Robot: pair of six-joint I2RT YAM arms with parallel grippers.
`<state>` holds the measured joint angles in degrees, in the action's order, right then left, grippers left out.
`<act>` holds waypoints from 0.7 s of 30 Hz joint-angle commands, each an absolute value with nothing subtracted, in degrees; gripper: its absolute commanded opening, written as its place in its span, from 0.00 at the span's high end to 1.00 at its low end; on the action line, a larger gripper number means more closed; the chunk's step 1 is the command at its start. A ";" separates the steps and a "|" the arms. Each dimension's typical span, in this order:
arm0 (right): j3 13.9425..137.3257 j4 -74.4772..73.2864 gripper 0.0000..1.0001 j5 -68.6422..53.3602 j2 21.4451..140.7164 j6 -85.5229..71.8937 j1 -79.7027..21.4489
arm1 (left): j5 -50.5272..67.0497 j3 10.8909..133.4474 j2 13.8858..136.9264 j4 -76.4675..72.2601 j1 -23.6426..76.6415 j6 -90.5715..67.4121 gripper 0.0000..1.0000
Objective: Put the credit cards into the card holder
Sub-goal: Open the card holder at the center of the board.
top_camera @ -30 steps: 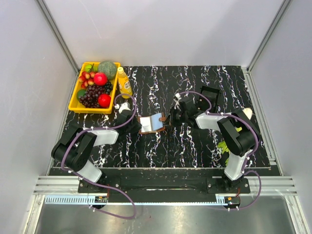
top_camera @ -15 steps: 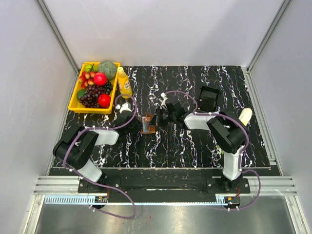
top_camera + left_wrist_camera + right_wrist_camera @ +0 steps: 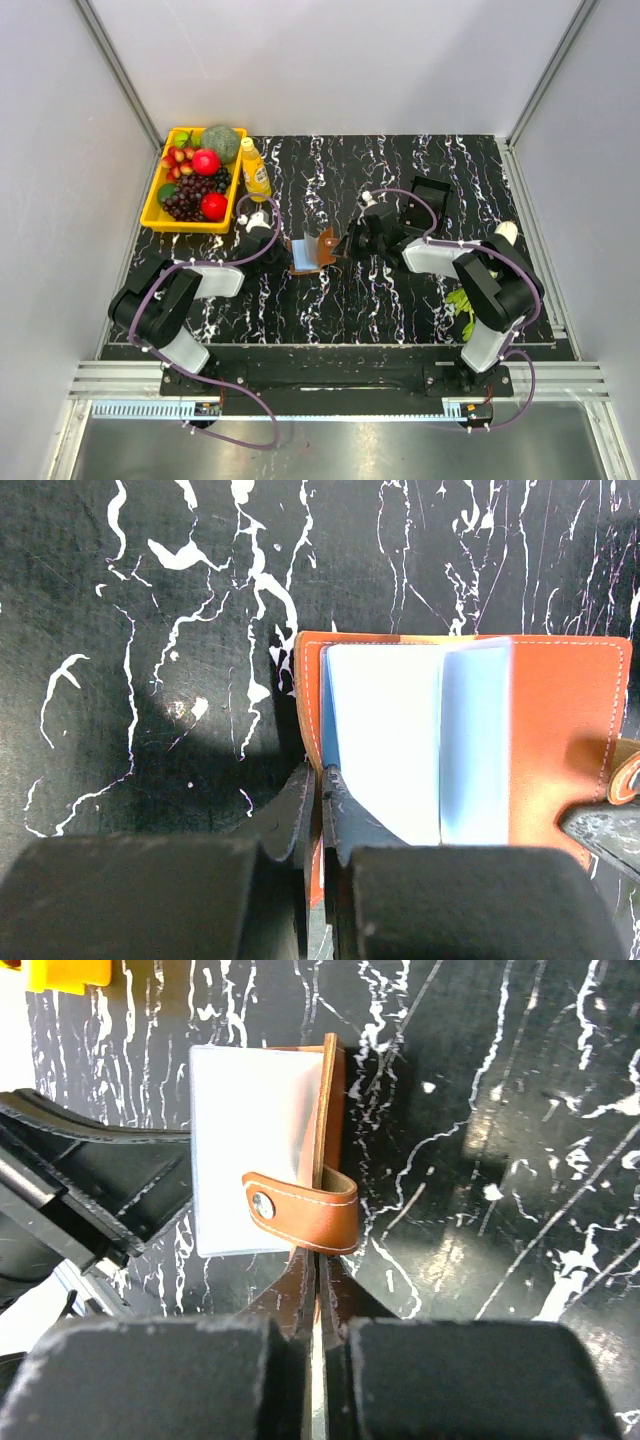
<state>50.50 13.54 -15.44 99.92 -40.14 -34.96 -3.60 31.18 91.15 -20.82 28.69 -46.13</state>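
Top external view: at upper left, a yellow tray (image 3: 149,217) of fruit has an orange bottle (image 3: 255,170) just beside it. At mid-frame on the black marbled tabletop (image 3: 400,300), the left fingers (image 3: 292,815) pinch the left edge of the brown card holder (image 3: 312,252). It is spread open, with pale blue cards (image 3: 380,740) inside. The right fingers (image 3: 290,1295) are clamped on its right flap. A black box (image 3: 430,192) sits at upper right.

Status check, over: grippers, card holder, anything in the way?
Left gripper shut on one cover of the card holder. Right gripper shut on the opposite cover. Holder spread open; nothing blocking it.
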 commanded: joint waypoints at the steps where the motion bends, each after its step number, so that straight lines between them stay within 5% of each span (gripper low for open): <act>1: 48.52 10.99 1.00 -10.72 103.18 -39.02 -34.54 | -4.04 29.53 94.30 -7.65 29.53 -43.24 1.00; 15: 48.43 2.46 0.99 1.86 103.45 -32.97 -32.87 | -5.27 29.62 91.07 -4.22 29.53 -42.19 1.00; 21: 51.15 0.88 0.66 -8.25 93.10 -31.82 -32.87 | -3.16 31.55 85.70 -2.38 29.71 -40.34 1.00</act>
